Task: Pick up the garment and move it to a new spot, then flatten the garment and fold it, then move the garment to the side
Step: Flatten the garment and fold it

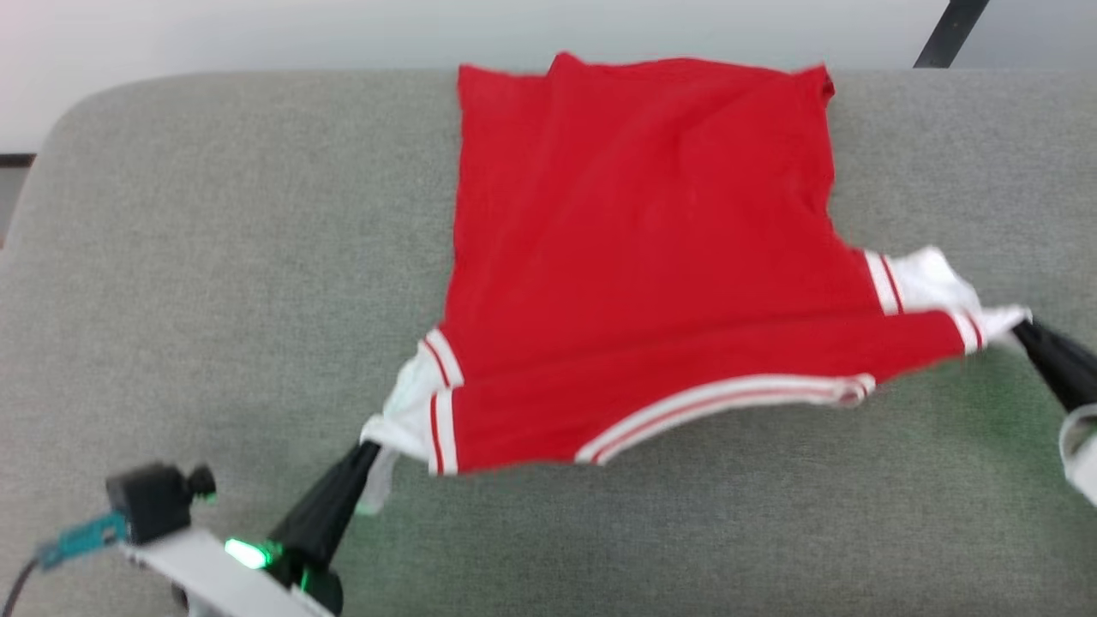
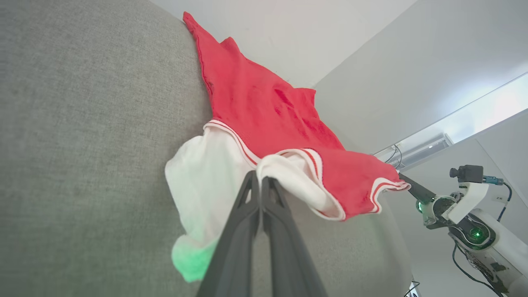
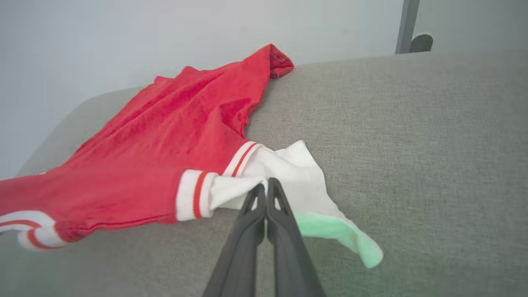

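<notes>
I find the red jersey (image 1: 634,257) spread on the grey padded surface (image 1: 214,257) from centre toward 12 o'clock, my left gripper (image 1: 367,447) clenched on its white sleeve at 7 o'clock, my right gripper (image 1: 1020,330) clenched on the opposite white sleeve at 3 o'clock, the striped neckline stretched between them.

Red sports jersey (image 1: 643,257), white sleeve panels, red-and-white striped trim: spread plain side up on grey fabric surface (image 1: 214,257), sleeves stretched apart, near edge lifted.
</notes>
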You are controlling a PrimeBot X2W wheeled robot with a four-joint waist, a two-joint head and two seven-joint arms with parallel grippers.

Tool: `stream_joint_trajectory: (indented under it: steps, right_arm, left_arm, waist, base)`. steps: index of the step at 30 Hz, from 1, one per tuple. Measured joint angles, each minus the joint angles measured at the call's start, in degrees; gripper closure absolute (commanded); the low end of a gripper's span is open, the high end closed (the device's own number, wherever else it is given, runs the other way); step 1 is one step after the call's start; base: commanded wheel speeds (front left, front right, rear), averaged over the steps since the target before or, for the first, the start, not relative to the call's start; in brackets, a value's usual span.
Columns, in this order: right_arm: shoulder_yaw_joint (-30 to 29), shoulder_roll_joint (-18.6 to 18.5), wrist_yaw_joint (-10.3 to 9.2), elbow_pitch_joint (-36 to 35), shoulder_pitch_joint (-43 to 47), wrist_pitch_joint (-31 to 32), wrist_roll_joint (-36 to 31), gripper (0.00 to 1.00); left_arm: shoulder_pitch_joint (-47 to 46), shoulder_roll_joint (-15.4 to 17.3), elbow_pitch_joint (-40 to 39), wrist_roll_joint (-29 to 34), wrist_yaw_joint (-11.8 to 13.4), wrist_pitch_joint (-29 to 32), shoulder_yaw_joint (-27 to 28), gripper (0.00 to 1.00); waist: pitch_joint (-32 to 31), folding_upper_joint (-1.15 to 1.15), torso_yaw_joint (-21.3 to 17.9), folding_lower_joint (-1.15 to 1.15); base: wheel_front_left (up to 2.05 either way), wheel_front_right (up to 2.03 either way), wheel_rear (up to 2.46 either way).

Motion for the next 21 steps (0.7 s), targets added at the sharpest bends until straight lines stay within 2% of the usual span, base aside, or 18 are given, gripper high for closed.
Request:
stream_joint_trajectory:
  steps: [3,6,9,13,18,21]
  right_arm:
    - [-5.92,0.85,0.00,-4.82,6.80,2.99,-2.56,1.00]
    - [-12.76,3.22,0.00,-10.67,13.40,6.92,-5.92,1.00]
    - [-19.91,7.05,0.00,-17.59,19.57,12.20,-9.76,1.00]
    - [-27.66,14.03,0.00,-26.81,26.44,20.67,-14.37,1.00]
    - [-29.10,20.49,-0.01,-31.77,28.45,29.76,-18.16,1.00]
    - [-27.81,21.53,-0.01,-30.49,28.13,32.45,-20.96,1.00]
  left_arm:
    - [4.05,0.94,-3.79,1.08,1.31,-0.01,1.36,1.00]
    - [7.38,2.66,-7.48,1.96,2.61,-0.01,2.63,1.00]
    - [10.21,4.33,-10.67,2.72,3.96,-0.07,4.03,1.00]
    - [12.82,5.41,-13.19,2.72,4.78,-0.11,5.42,1.00]
    - [12.26,5.01,-9.88,4.85,5.59,1.56,3.38,1.00]
    - [10.50,2.78,-6.51,5.44,5.11,2.89,1.40,1.00]
  waist:
    - [-0.26,0.00,-0.29,0.00]
    - [0.01,0.00,-0.38,0.00]
    - [0.37,0.00,-0.42,0.00]
    - [0.59,0.00,-0.30,0.00]
    - [0.91,0.00,-0.39,0.00]
    - [1.20,0.00,-0.44,0.00]
  base:
    - [0.00,0.00,0.00]
    - [0.00,0.00,0.00]
    - [0.00,0.00,0.00]
    - [0.00,0.00,0.00]
    - [0.00,0.00,0.00]
    - [0.00,0.00,0.00]
